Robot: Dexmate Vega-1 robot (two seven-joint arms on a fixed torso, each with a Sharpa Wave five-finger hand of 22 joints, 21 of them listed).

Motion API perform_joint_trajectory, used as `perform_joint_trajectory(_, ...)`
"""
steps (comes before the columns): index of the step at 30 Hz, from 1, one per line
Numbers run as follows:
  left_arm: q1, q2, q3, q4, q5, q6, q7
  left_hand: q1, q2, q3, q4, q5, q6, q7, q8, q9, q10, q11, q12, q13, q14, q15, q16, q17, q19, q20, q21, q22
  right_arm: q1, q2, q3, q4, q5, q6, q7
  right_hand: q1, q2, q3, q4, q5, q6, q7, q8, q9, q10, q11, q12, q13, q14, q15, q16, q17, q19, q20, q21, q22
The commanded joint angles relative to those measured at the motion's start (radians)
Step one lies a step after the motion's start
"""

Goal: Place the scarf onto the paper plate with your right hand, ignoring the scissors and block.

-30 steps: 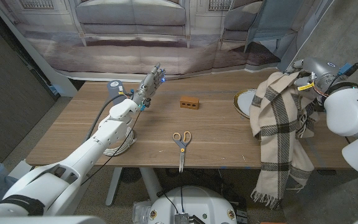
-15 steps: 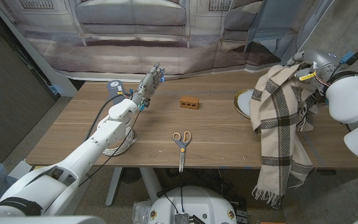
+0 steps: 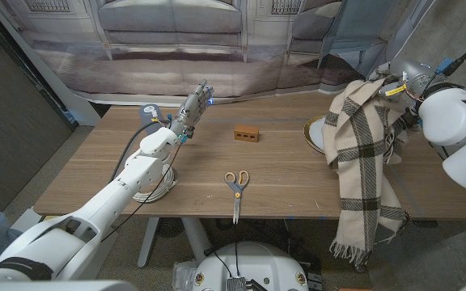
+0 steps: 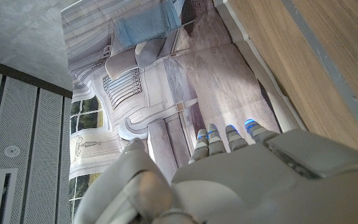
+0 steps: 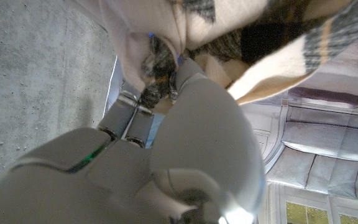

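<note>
- No text, label, brand, number or sign to read in any view.
</note>
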Motion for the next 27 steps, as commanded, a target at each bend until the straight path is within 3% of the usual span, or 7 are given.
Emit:
perform_joint_trajectory(1,0.005,-0.001,-0.004,0.004,-0.003,-0.013,0.003,0.004,0.007,-0.003,-0.001,0.002,0.006,0.005,-0.003,0.003,0.005,-0.003,0.004,0.006,0.003,0.003,0.004,0.005,-0.007,0.002,0.003,0.004,0.074,-0.045,-0.029,0.046,0.084,-0.011,-0.024,0.045,0.055,0.032,0.026,0.005,0.003,-0.003,0.003,0.0,0.013,0.001,-0.002,0.087,0.126,-0.214,0.005,0.003,-0.007,-0.143,0.006,-0.001)
perform_joint_trajectory(17,0.011,0.004,-0.004,-0.005,-0.002,-0.009,0.007,0.006,0.008,-0.005,-0.001,0.002,0.006,0.005,-0.002,0.003,0.005,-0.001,0.004,0.006,0.003,0.001,0.004,0.005,-0.008,0.003,0.002,0.004,0.183,-0.109,-0.101,0.082,0.186,-0.009,-0.066,0.044,0.054,0.036,0.024,0.004,0.016,-0.011,0.009,0.002,0.012,0.002,-0.011,0.095,0.128,-0.215,0.001,0.009,-0.008,-0.143,0.009,-0.006)
perform_joint_trajectory(27,0.024,0.003,-0.011,-0.01,-0.01,-0.019,0.01,0.006,0.009,-0.007,-0.001,0.002,0.007,0.005,-0.002,0.003,0.005,-0.001,0.004,0.006,0.004,0.002,0.004,0.005,-0.008,0.003,0.003,0.004,0.29,-0.146,-0.2,0.114,0.247,0.003,-0.089,0.042,0.054,0.038,0.024,0.004,0.018,-0.013,0.007,-0.001,0.015,0.005,-0.015,0.099,0.129,-0.215,-0.002,0.013,-0.008,-0.143,0.011,-0.009)
